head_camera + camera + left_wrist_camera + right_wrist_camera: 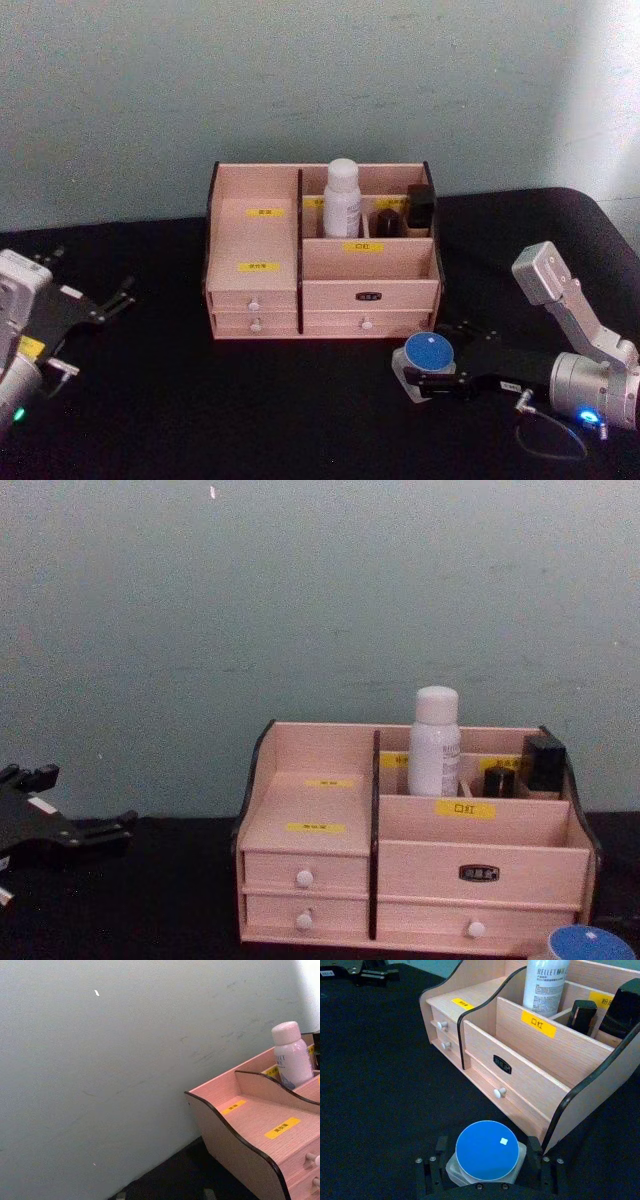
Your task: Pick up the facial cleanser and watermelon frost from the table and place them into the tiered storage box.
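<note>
The tiered storage box (pixel 260 255) stands mid-table against the wall, also seen in the chest view (pixel 310 805). A white bottle, the facial cleanser (pixel 342 195), stands upright in its back compartment. On the table in front of the box's right corner sits a blue-lidded jar, the watermelon frost (pixel 428 350). My right gripper (pixel 425 378) is open around that jar, one finger on each side (pixel 487 1160). My left gripper (pixel 90 272) rests open and empty at the far left.
Two small dark bottles (pixel 420 205) stand in the box's back-right compartments. A black cloth (pixel 200 400) covers the table, bare between the arms. The pale wall (pixel 300 600) rises right behind the box.
</note>
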`<state>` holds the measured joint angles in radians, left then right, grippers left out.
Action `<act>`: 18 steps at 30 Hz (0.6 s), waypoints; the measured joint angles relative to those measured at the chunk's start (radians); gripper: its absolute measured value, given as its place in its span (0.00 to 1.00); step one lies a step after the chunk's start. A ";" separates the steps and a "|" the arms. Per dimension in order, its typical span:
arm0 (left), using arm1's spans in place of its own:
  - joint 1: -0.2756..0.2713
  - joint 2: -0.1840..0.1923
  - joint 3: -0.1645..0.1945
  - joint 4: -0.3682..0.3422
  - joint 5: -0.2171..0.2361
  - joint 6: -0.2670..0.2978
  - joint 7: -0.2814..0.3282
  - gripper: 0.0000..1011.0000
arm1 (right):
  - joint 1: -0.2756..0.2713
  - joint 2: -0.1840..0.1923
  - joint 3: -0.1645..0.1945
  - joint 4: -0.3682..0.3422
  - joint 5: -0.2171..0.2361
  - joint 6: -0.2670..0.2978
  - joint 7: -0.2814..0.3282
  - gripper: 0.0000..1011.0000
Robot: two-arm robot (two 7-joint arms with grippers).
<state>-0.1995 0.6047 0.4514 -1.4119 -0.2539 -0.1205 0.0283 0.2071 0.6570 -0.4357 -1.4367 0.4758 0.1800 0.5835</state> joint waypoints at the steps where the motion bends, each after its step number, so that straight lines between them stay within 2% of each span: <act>1: 0.000 0.000 0.000 0.000 0.000 0.000 0.000 0.99 | 0.001 -0.001 -0.001 0.001 0.000 0.000 0.000 0.99; 18: 0.000 0.000 0.000 0.000 0.000 0.000 0.000 0.99 | 0.009 -0.009 -0.007 0.015 0.010 0.006 -0.002 0.99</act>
<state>-0.1995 0.6047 0.4514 -1.4120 -0.2539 -0.1205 0.0283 0.2161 0.6483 -0.4430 -1.4217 0.4861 0.1860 0.5811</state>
